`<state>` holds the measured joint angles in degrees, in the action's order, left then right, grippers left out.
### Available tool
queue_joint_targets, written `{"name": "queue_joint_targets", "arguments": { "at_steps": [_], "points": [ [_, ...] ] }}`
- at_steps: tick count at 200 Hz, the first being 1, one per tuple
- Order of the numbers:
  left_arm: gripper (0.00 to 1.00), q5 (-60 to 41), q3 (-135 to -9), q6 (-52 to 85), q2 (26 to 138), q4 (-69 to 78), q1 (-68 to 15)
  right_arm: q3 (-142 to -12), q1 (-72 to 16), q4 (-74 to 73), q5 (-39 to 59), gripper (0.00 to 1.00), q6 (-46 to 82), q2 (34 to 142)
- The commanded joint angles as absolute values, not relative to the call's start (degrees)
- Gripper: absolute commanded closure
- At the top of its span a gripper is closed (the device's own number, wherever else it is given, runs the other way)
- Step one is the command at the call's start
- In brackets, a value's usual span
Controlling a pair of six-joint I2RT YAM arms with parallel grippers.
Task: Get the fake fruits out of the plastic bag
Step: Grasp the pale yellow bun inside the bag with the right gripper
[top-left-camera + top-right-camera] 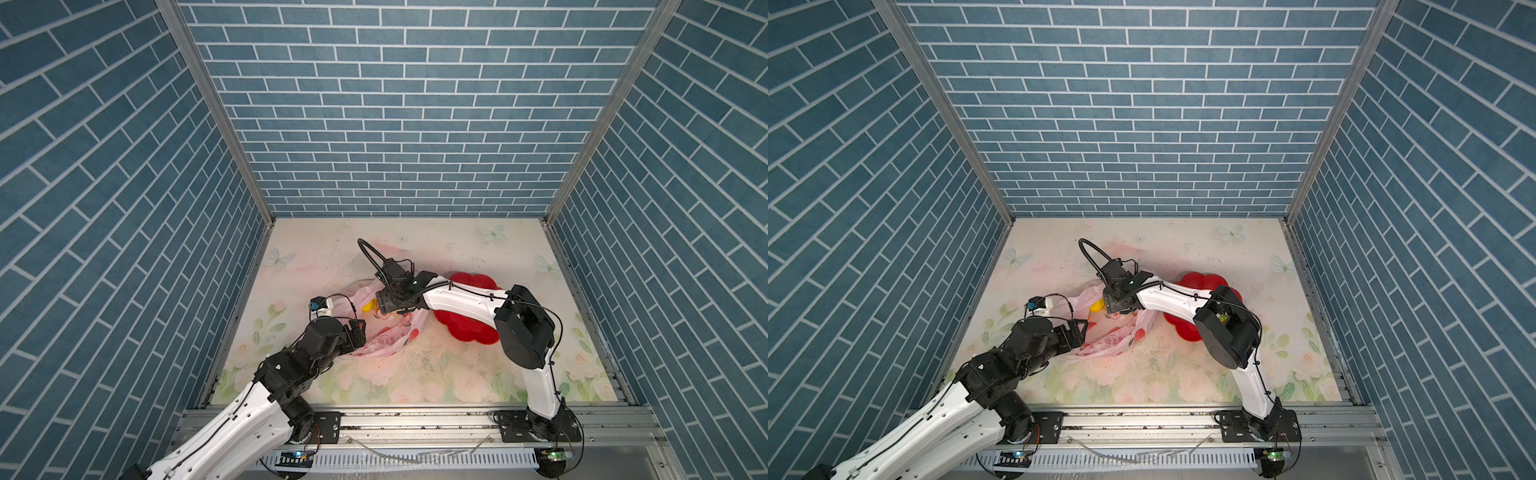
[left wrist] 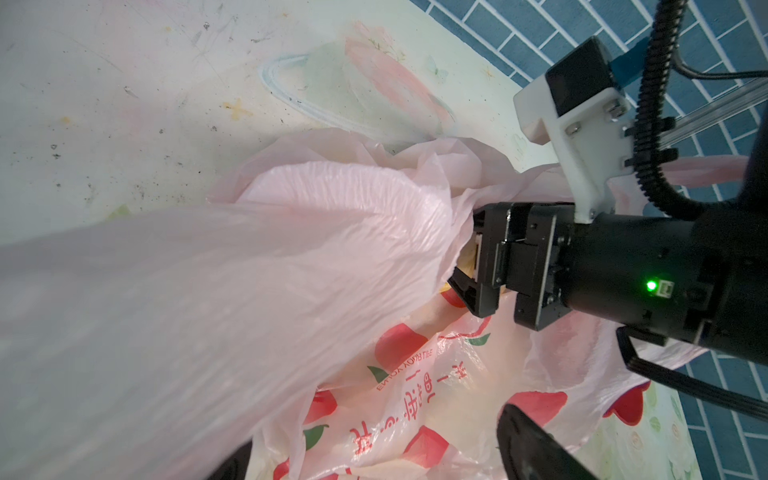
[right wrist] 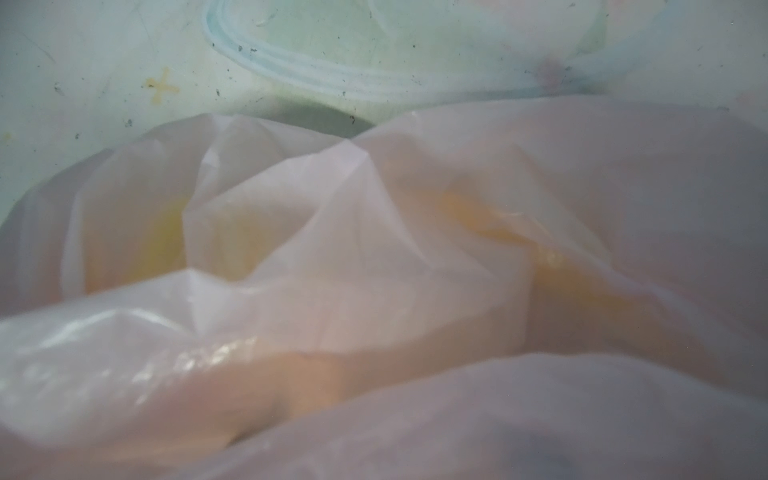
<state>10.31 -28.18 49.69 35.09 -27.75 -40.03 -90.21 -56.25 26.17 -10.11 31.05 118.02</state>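
The plastic bag (image 1: 382, 345) (image 1: 1108, 345) lies crumpled mid-table, pink with red fruit prints. One yellow fake fruit (image 1: 367, 308) (image 1: 1096, 307) shows at its mouth. Through the film in the right wrist view, yellow (image 3: 137, 249) and orange (image 3: 582, 291) shapes glow; the other fake fruits are hidden. My right gripper (image 1: 386, 308) (image 1: 1115, 309) (image 2: 471, 257) reaches into the bag mouth, jaws apart, tips hidden by film. My left gripper (image 1: 360, 332) (image 1: 1081, 330) (image 2: 386, 457) stands open at the bag's near-left side. Its fingers (image 2: 536, 449) are spread wide over the printed film (image 2: 415, 395).
A red flower-shaped dish (image 1: 461, 328) (image 1: 1183, 326) sits right of the bag, partly under my right arm. Blue brick-pattern walls (image 1: 395, 124) close in the back and both sides. The floral table surface (image 1: 415, 386) stretches toward the front rail.
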Motion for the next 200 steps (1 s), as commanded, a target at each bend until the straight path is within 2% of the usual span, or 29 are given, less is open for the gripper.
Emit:
{"name": "queue_joint_targets", "arguments": {
  "at_steps": [1, 84, 157, 200],
  "points": [
    [0.07, 10.29, -28.62, 49.41, 34.65, -28.74, -39.73, -91.52, -55.95, 24.76, -11.94, 0.21, 31.45, 119.87],
    [0.07, 10.66, -28.35, 49.53, 34.01, -29.32, -39.73, -91.66, -55.65, 23.80, -12.39, 0.23, 32.85, 121.56],
    [0.07, 10.85, -28.15, 49.57, 33.16, -29.27, -39.73, -90.72, -55.65, 24.59, -11.09, 0.41, 32.96, 120.29],
    [0.07, 11.63, -27.95, 49.82, 32.10, -29.53, -39.73, -88.91, -55.81, 26.43, -7.79, 0.44, 33.57, 117.93]
  ]
}}
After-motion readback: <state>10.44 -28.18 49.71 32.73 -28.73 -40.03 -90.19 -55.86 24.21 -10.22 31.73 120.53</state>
